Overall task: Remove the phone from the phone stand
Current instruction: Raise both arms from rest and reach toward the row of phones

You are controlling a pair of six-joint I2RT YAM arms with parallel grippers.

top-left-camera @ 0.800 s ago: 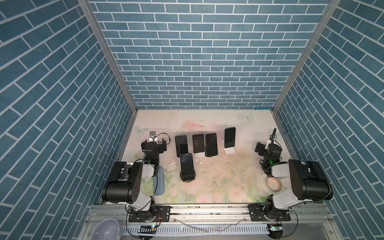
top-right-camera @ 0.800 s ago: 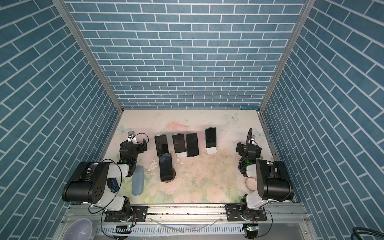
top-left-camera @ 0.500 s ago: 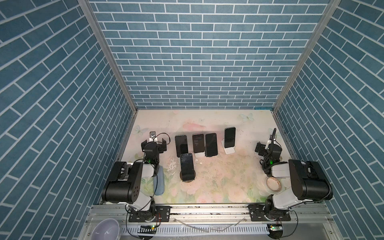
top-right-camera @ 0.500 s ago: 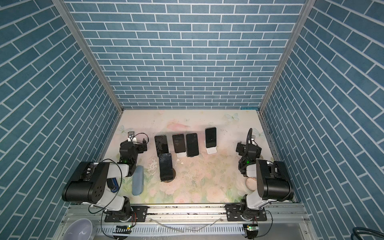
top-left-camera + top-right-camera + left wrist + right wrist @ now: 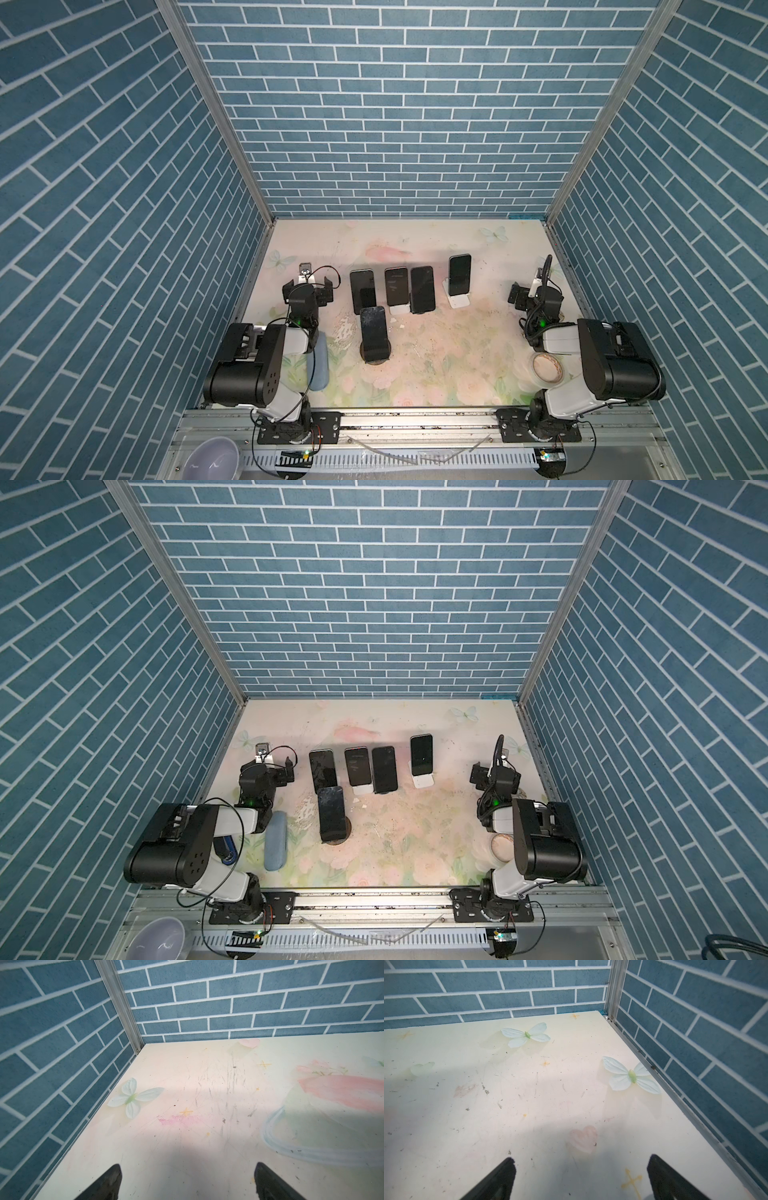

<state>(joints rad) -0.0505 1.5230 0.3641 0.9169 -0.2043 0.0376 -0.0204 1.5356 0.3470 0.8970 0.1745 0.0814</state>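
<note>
Several dark phones lean on stands in a row at mid-table in both top views. One phone (image 5: pixel 459 273) rests on a white stand (image 5: pixel 458 300) at the right of the row. Another phone (image 5: pixel 373 329) sits nearer the front on a round dark stand (image 5: pixel 377 358). My left gripper (image 5: pixel 307 286) is open and low by the left wall, left of the row. By the right wall, my right gripper (image 5: pixel 535 293) is also open. The wrist views show only bare tabletop between the left fingertips (image 5: pixel 113 1180) and the right fingertips (image 5: pixel 506 1174); no phone appears there.
A blue-grey oblong case (image 5: pixel 319 365) lies beside the left arm. A tape roll (image 5: pixel 546 365) sits by the right arm's base. A pale bowl (image 5: pixel 212 461) stands below the table's front rail. Blue brick walls (image 5: pixel 399 124) enclose the table on three sides.
</note>
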